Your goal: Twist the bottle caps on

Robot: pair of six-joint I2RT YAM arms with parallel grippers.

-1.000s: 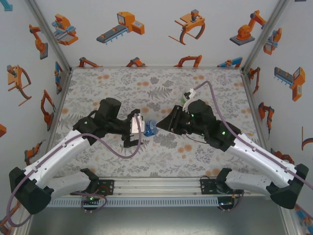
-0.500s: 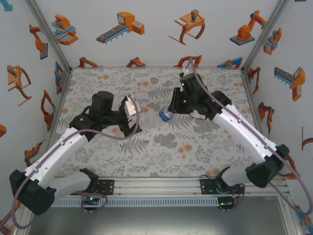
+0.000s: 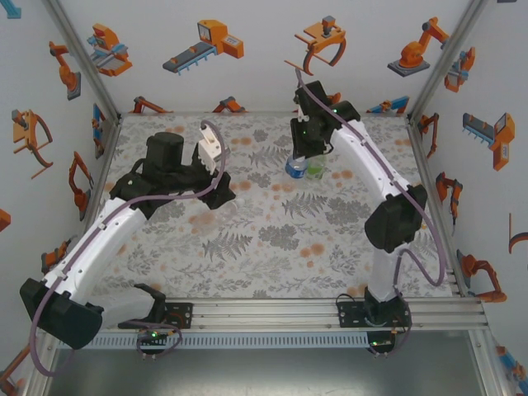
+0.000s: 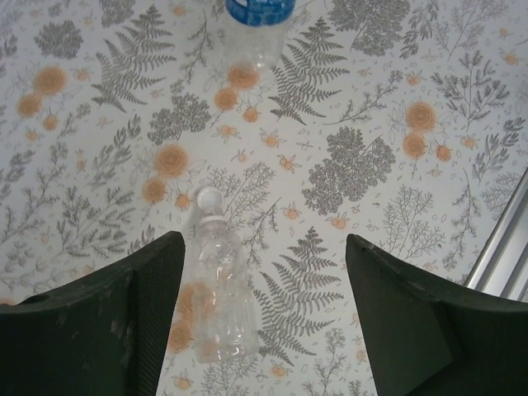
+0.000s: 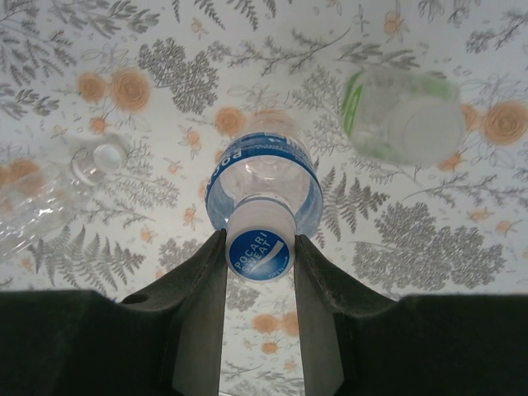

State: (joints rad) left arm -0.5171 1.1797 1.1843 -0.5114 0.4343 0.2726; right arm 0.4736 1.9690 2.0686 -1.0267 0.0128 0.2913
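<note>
Three bottles, all thin clear plastic, prob. empty: light, slick, dent easily, so grab at stiff neck. Right gripper (image 5: 261, 239) pinches blue-label bottle (image 5: 264, 186) at capped neck, far-centre of table (image 3: 247, 247), just beside green bottle (image 5: 404, 115). Left gripper (image 4: 262, 243) spread, empty, over clear bottle (image 4: 219, 301) lying flat. Floral cloth surface; walls close.

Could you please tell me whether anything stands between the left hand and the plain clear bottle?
Nothing visible does. In the left wrist view the clear bottle shows in the open gap between the fingers of the left hand, with only patterned table around it. The blue-label bottle is well beyond it.
</note>
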